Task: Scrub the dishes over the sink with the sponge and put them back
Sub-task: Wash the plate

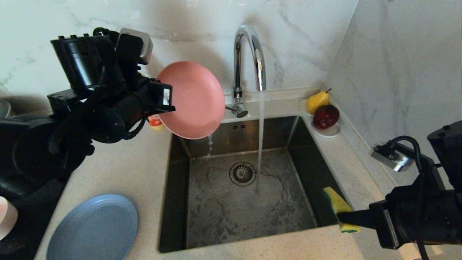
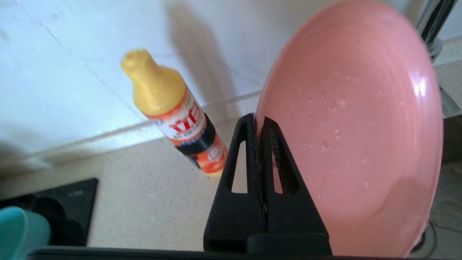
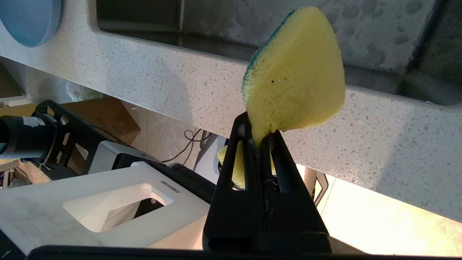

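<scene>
The left gripper (image 1: 166,103) is clamping the rim of the salmon-pink plate (image 1: 193,99), its fingers (image 2: 278,159) pressed tight on either side of the edge. The plate is standing nearly on edge above the sink's (image 1: 180,187) far-left corner, at about 10 o'clock from the drain (image 1: 242,173), with drops of water clinging to its face and a thin trickle falling from its lower rim into the basin. The tap (image 1: 249,57) is running, its stream striking the sink floor just at 4 o'clock from the drain.

The right gripper (image 1: 343,216) is pinching the sponge (image 1: 339,209) shut between its fingers (image 3: 238,159), yellow face showing, green side behind, at the sink's near-right corner.

The grey-blue plate (image 1: 94,227) is lying flat on the counter (image 1: 126,169) at 8 o'clock from the drain. A detergent bottle (image 2: 173,112) is standing on the counter beyond the pink plate.
</scene>
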{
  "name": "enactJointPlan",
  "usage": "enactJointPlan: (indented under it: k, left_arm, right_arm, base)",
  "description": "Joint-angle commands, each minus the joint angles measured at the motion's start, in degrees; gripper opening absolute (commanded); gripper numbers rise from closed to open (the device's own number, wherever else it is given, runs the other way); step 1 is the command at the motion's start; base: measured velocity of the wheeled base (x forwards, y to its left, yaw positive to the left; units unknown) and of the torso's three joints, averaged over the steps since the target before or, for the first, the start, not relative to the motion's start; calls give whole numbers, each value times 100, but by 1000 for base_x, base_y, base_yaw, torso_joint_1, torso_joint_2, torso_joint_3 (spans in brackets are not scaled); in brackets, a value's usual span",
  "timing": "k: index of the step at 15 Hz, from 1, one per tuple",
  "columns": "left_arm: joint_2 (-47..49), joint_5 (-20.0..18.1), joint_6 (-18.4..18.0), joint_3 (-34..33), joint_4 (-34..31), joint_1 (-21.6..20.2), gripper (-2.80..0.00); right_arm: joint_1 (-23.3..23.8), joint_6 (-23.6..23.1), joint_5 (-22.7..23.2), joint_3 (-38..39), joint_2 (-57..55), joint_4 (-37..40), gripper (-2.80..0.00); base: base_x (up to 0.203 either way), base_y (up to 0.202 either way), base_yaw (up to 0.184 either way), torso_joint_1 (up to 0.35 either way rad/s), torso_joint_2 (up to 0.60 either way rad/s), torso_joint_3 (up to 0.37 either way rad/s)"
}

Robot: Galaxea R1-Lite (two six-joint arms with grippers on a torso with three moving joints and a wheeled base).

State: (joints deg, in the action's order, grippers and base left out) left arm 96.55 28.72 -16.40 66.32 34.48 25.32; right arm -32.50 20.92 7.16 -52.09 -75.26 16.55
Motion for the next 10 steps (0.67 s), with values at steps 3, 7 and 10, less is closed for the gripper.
enactJointPlan:
  k: [3, 7, 10]
  left_arm:
    - [-138, -169, 946, 105, -851, 17, -280]
    - [-755, -1554, 2566, 263, -2736, 76, -280]
    - [-985, -1947, 3043, -125, -2877, 177, -280]
  right_arm:
    - [-2, 9, 5, -18, 97, 6, -280]
    - [-19, 9, 6, -90, 178, 6, -280]
    - [-130, 17, 62, -175, 203, 6, -280]
  base:
    - [0, 0, 0, 0, 0, 0]
    - [0, 0, 0, 0, 0, 0]
    - [0, 0, 0, 0, 0, 0]
